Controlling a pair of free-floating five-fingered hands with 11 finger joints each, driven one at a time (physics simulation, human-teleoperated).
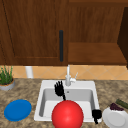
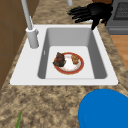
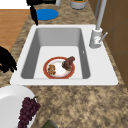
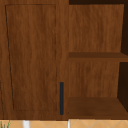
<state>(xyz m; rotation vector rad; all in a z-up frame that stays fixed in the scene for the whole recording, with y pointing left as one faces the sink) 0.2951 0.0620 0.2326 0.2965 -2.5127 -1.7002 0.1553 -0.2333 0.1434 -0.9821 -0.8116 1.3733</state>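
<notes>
Here, at 8 o'clock on the speckled stone tabletop (image 1: pixel 25 91), lies a round blue plate (image 1: pixel 17 109). The left robot hand (image 1: pixel 59 89) hovers over the white sink (image 1: pixel 86 85), fingers straight and spread upward. The front view's red ball (image 1: pixel 67 114) hides what the side views reveal: a red-rimmed plate (image 2: pixel 79 67) of food. The right robot hand (image 1: pixel 96 114), open and empty, hangs at 5 o'clock beside a white plate (image 1: pixel 113 119) with grapes (image 1: pixel 116 107).

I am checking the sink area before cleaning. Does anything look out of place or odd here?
Yes. A red-rimmed plate with food on it lies on the bottom of the sink, an odd place for food. In the front view a large red ball covers the sink's front. Nothing looks spilled or broken.
</notes>
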